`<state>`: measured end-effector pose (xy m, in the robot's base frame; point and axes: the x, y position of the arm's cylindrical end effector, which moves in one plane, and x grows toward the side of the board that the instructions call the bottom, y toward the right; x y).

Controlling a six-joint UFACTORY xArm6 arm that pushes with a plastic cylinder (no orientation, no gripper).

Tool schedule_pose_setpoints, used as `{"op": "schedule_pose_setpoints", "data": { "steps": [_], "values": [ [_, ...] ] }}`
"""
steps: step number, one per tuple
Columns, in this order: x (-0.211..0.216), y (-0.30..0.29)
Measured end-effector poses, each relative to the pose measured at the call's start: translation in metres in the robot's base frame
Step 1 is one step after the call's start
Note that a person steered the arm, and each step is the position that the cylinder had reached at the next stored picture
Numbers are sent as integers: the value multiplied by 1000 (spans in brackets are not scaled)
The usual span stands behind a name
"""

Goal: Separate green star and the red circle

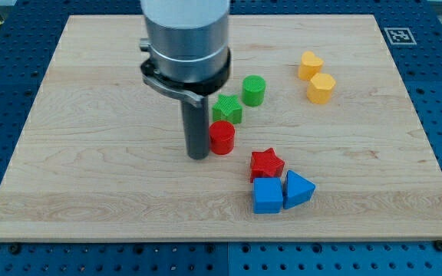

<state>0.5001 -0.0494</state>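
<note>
Wooden surface (90, 176) on blue pegboard: near its centre our tip (198, 156) stands just left of the red circle (222, 137), which touches the green star (226, 110) above, placed to wedge them apart. We carry no claw, only a rod.
</note>
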Motion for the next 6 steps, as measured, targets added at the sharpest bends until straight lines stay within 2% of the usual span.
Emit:
{"op": "schedule_pose_setpoints", "data": {
  "steps": [1,2,4,6],
  "values": [
    [-38,-15],
    [-53,0],
    [-18,52],
    [-41,70]
  ]
}}
